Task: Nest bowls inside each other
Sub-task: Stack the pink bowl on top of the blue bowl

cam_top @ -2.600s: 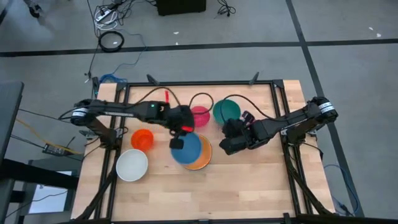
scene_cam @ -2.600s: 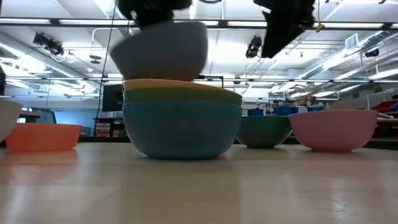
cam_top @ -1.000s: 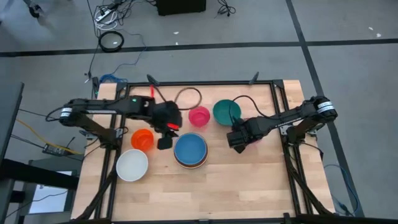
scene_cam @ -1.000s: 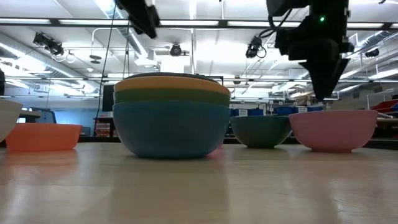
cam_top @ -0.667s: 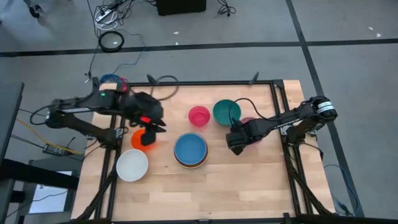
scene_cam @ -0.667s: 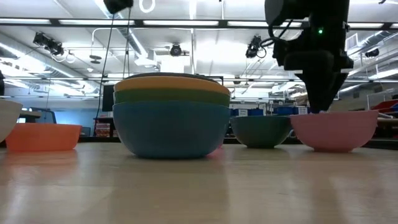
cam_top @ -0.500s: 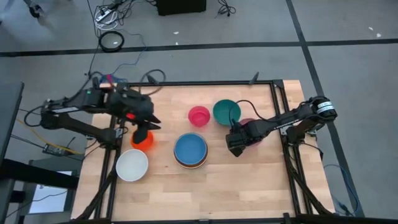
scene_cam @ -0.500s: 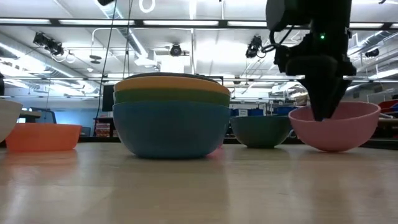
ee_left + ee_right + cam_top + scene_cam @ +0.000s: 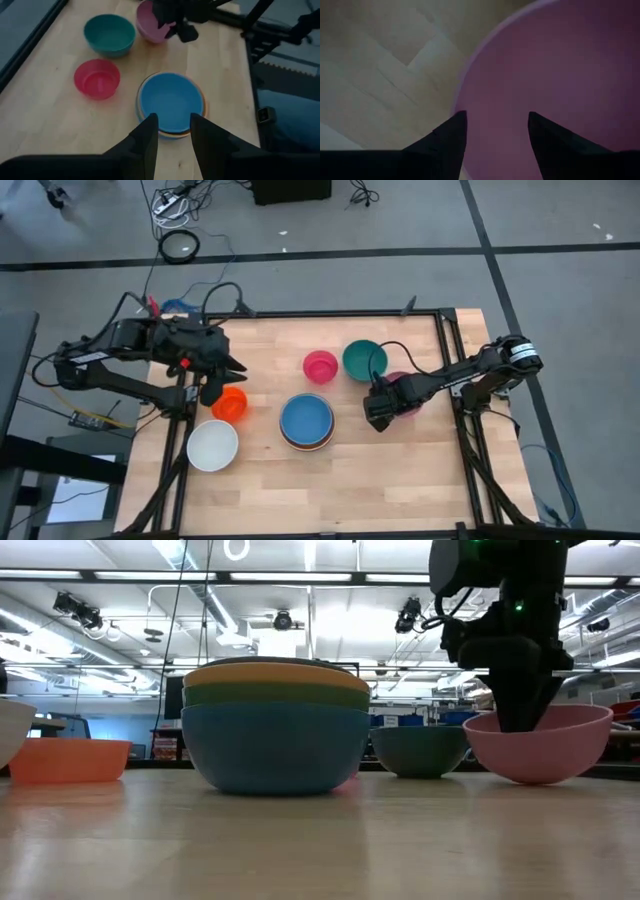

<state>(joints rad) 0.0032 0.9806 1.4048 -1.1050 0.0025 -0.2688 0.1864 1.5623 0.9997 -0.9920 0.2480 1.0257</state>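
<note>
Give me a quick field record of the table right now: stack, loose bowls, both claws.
stack: blue bowl on top, nested bowls under it, mid-table
loose bowls: pink bowl, teal bowl, orange bowl, white bowl
mauve bowl: tilted, right claw at its rim
right claw: open, one finger on each side of the mauve bowl's rim
left claw: open, empty, at the table's left edge by the orange bowl
</note>
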